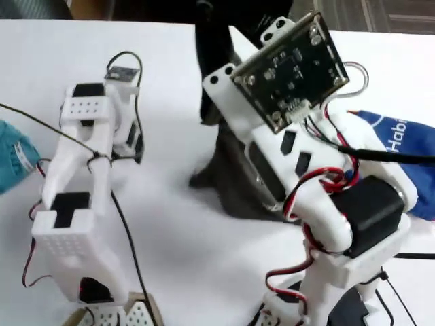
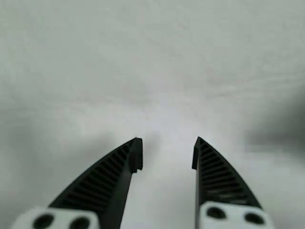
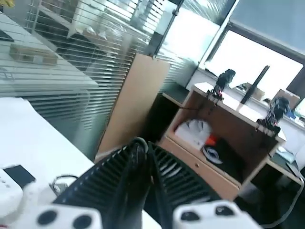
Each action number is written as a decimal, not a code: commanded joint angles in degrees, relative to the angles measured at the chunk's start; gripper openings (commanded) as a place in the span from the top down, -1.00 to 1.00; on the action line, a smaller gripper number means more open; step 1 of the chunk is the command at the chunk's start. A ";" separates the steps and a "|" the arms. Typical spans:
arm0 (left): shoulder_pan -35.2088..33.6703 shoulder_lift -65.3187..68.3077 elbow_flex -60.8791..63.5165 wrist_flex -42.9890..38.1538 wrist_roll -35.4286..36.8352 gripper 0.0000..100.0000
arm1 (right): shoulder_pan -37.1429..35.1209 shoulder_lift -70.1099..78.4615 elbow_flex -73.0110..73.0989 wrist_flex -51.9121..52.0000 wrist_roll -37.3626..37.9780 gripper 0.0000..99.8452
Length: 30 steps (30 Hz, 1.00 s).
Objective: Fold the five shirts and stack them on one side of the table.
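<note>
Over white table (image 2: 152,57), left fingers (image 2: 109,176) stand apart.

Three shirts (one teal shirt (image 1: 13,157), one blue shirt (image 1: 380,129), one dark shirt (image 1: 231,180)), two arms (image 1: 75,204) (image 1: 340,224), one table (image 1: 177,272).

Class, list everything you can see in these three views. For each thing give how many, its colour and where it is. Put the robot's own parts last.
dark grey shirt: one, dark grey, mid-table, partly lifted toward the raised right arm.
blue shirt: one, blue with white print, on the table's right side, behind the right arm.
teal shirt: one, teal, at the table's left edge.
table: one, white, under the shirts and arms.
wooden cabinet: one, light wood, in the room behind, with white and dark items on its shelf.
left gripper: one, black fingers, open over bare table.
right gripper: one, black fingers, raised and shut, apparently on the dark grey shirt.
</note>
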 commanded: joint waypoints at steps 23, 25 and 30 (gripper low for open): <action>21.89 -0.44 3.65 -5.45 -16.18 0.61 | 30.81 7.96 21.89 0.75 5.45 0.96; 23.21 -0.44 6.20 -7.47 -16.18 0.61 | 31.52 7.96 21.89 0.75 5.45 0.96; 26.37 -0.44 10.33 -10.64 -16.18 0.61 | 32.04 7.96 21.89 0.75 5.45 0.96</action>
